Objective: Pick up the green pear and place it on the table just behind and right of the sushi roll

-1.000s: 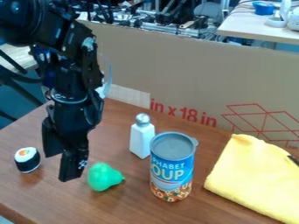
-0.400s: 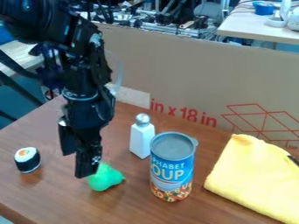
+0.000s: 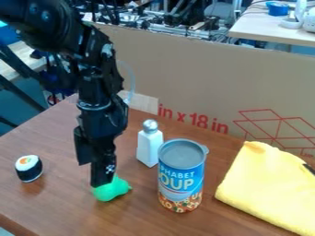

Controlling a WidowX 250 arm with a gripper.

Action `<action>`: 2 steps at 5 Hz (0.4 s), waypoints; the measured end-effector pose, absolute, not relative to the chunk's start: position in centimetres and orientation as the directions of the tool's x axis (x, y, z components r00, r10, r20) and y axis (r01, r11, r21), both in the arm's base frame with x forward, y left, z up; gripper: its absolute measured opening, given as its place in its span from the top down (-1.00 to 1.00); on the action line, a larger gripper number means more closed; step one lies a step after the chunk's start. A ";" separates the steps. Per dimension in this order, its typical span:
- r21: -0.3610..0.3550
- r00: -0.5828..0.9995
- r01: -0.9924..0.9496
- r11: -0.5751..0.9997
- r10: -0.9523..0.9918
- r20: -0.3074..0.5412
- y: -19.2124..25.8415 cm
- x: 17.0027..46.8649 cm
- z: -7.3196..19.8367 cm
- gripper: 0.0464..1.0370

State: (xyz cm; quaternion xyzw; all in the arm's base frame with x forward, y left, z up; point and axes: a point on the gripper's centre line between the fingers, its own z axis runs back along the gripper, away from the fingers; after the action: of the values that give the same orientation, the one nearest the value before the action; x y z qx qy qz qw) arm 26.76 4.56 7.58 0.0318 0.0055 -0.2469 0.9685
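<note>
The black gripper [image 3: 93,175] hangs down left of centre, its fingers apart. Its longer-looking finger [image 3: 103,170] overlaps the upper left of a green toy pear [image 3: 112,190] and hides part of it; whether they touch I cannot tell. The pear lies on its side, stem end to the right. To the left stands a toy sushi roll [image 3: 29,168] with a black band. A white shaker [image 3: 149,144] with a metal top is upright to the gripper's right, and a blue soup can [image 3: 181,177] stands in front of it.
A folded yellow cloth [image 3: 268,188] lies at the right of the brown wooden table [image 3: 61,203]. A cardboard panel [image 3: 197,73] rises along the table's back edge. Behind it are another light table [image 3: 271,28] and assorted equipment.
The gripper has moved to the right and slightly downward, from between the sushi roll and the pear to over the pear's upper left. The objects have stayed in place.
</note>
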 end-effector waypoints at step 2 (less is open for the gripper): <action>0.021 0.875 0.485 0.875 -0.485 0.004 4.3 27.5 6.8 -0.94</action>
State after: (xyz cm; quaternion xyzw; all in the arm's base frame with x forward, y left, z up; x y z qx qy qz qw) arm 27.49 4.31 6.84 0.0096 -0.0043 -0.2503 0.9681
